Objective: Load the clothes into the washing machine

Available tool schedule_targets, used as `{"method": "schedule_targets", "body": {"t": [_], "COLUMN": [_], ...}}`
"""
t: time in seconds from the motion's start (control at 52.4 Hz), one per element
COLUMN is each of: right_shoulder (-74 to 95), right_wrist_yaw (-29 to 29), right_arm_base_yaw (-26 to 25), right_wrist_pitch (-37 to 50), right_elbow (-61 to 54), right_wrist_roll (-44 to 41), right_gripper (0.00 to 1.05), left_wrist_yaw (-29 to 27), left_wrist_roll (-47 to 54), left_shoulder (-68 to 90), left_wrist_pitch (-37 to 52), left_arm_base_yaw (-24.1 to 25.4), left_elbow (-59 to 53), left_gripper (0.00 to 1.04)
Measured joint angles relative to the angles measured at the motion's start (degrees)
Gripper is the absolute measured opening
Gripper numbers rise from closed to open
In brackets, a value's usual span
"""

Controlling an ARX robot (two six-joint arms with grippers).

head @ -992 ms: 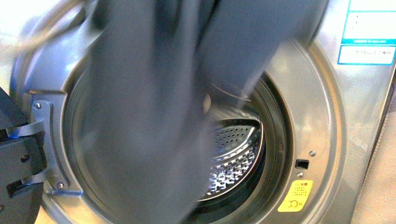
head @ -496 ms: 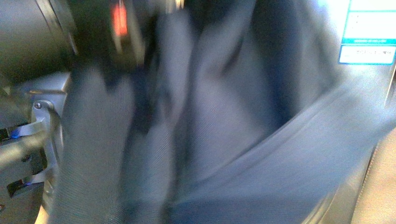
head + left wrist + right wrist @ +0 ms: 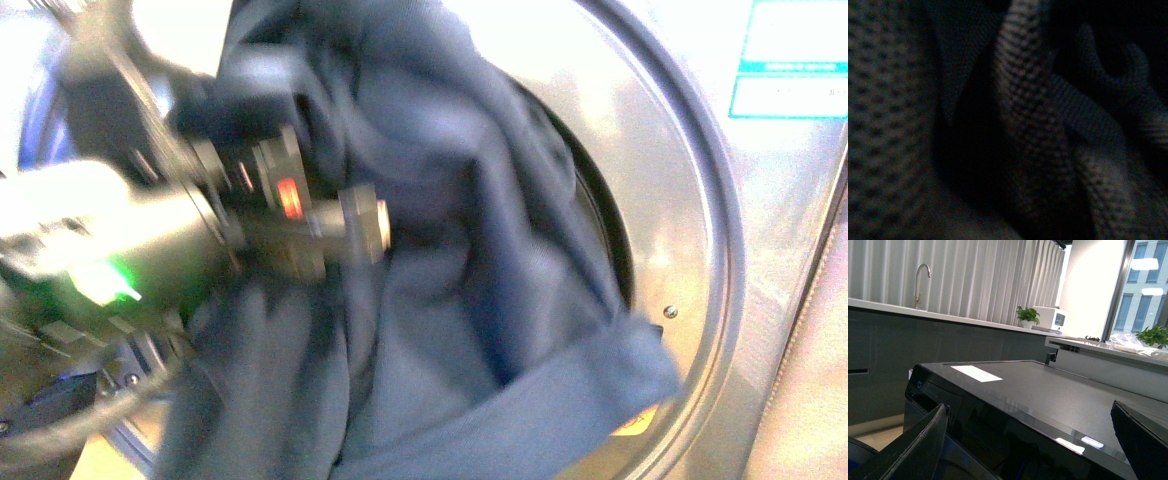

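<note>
1. Where my left wrist camera looks, all is dim: close folds of the clothes [image 3: 1018, 125] fill the frame, weave showing, no fingers visible.
2. Left arm [image 3: 150, 230], blurred, with a green light and a red one, reaches in from the left. The left gripper [image 3: 362, 228] is pressed up against the cloth. I cannot tell whether it is spread or pinching.
3. Clothes hang across the round mouth of the washing machine [image 3: 690, 200] and cover nearly all of it. One hem droops out over the lower right rim. How much lies inside the drum, I cannot tell.
4. Dark gasket [image 3: 600, 230] shows as a thin arc at the right of the cloth. A sliver of the yellow sticker [image 3: 636, 424] peeks from under the hem. Blue-white label [image 3: 795, 60] sits on the upper right of the front panel.
5. Right gripper [image 3: 1029, 407] is spread wide, with nothing between its fingers [image 3: 923, 440].
6. Past those fingers lies a dark flat top [image 3: 1048, 385].
7. Farther off: counter [image 3: 948, 316] with a tap [image 3: 920, 282], a potted plant [image 3: 1027, 316], a white box-shaped appliance [image 3: 1050, 319], then windows [image 3: 1143, 290].
</note>
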Motion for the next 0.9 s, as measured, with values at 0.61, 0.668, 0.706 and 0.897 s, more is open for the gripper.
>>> {"method": "schedule_targets", "body": {"t": [0.61,0.668,0.706,0.897], "right_shoulder": [0.0,0.0,0.0,0.0], "right_wrist_yaw": [0.0,0.0,0.0,0.0], "right_arm_base_yaw": [0.0,0.0,0.0,0.0], "right_wrist_pitch": [0.0,0.0,0.0,0.0], "right_elbow": [0.0,0.0,0.0,0.0], "right_wrist_roll": [0.0,0.0,0.0,0.0], "right_gripper": [0.97,0.97,0.97,0.97], "left_wrist_yaw": [-6.8,-7.1,-7.3,-8.7], "left_wrist_roll": [2.1,2.3,2.5,3.2], "left_shoulder": [21.2,22.9,24.3,30.0], "left_wrist_pitch": [-1.9,-2.4,-2.8,-6.3], "left_arm_base_yaw": [2.8,2.9,3.0,4.1], "left_elbow": [16.3,18.0,19.3,26.6], "left_gripper": [0.14,0.14,0.14,0.14]}}
